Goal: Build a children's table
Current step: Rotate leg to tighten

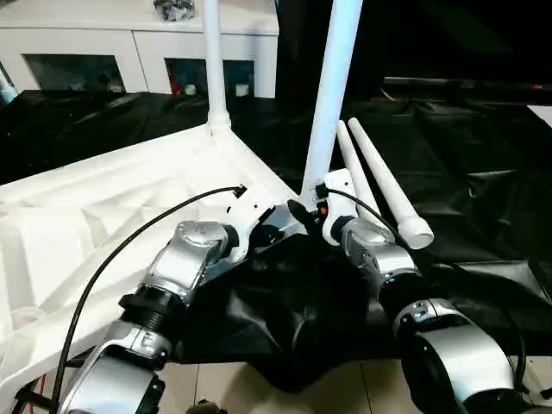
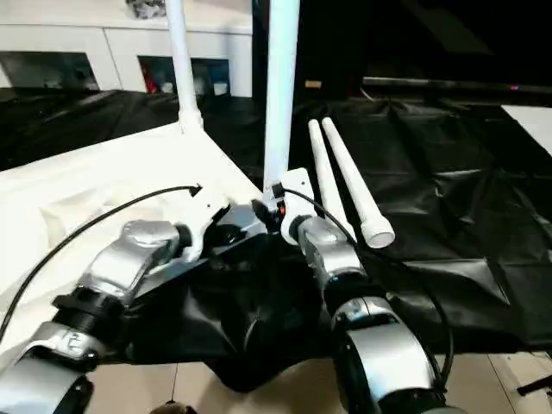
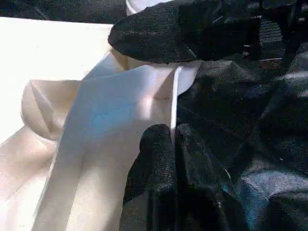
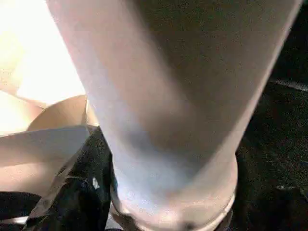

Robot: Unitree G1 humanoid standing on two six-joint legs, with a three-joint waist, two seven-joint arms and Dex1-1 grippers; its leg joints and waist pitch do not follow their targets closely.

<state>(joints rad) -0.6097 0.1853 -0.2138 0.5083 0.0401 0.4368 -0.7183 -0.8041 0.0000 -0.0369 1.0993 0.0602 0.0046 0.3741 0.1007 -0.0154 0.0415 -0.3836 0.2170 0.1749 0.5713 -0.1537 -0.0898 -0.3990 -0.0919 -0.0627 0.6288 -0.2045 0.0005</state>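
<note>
The children's table top [image 1: 103, 216] lies upside down on the black cloth, ribbed side up. One white leg [image 1: 213, 60] stands upright in its far corner socket. A second leg [image 1: 332, 95] stands in the near corner socket [image 3: 144, 96]. My right gripper [image 1: 304, 214] is closed around this leg's base, and the leg [image 4: 168, 96] rises between its fingers. My left gripper [image 3: 174, 132] is shut on the top's thin rim just below that socket. Two loose legs [image 1: 384, 177] lie side by side on the cloth to the right.
The black-draped work table [image 1: 466, 172] stretches to the right and back, and its cloth bunches and hangs over the front edge between my forearms. A white cabinet with glass doors [image 1: 138, 52] stands behind. A black cable [image 1: 129, 241] arcs over my left forearm.
</note>
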